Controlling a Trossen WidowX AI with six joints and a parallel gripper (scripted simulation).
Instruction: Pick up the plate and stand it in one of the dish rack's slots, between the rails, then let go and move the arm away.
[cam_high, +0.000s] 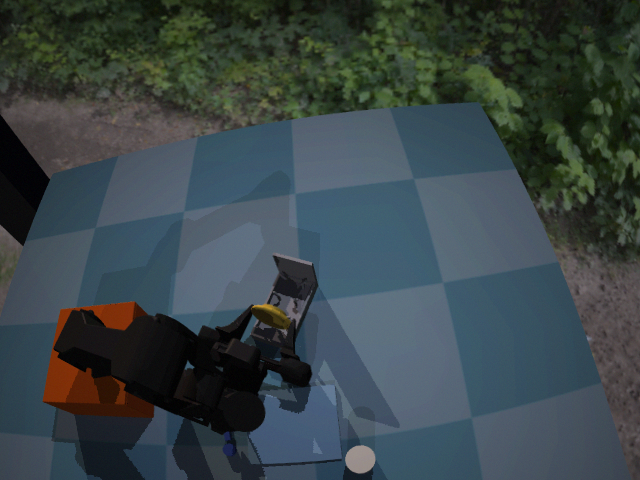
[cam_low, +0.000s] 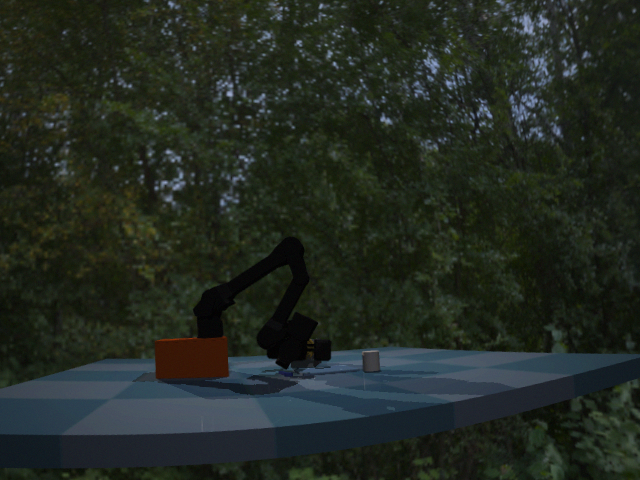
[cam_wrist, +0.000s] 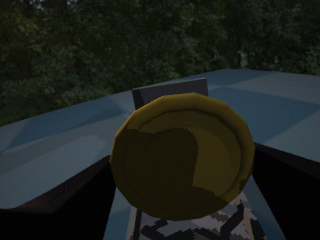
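Observation:
The yellow round plate (cam_high: 269, 315) (cam_low: 310, 352) (cam_wrist: 210, 160) stands on edge, close to upright, with its flat face toward the wrist camera. My gripper (cam_high: 272, 317) (cam_wrist: 182, 158) is shut on the plate, one finger at each side of the rim. The grey dish rack (cam_high: 298, 272) (cam_wrist: 172, 93) stands on the table, its tall end panel beyond the plate. The plate is over the rack's nearer part in the top view. The plate hides part of the rack in the wrist view, and I cannot tell whether its lower edge is between rails.
A light blue flat board (cam_high: 299, 428) lies near the rack's near end. A pale cylinder (cam_high: 360, 459) (cam_low: 370, 361) stands beside the board. A small blue object (cam_high: 229, 448) lies at its other side. The orange block (cam_high: 77, 387) (cam_low: 191, 358) is under the arm's base.

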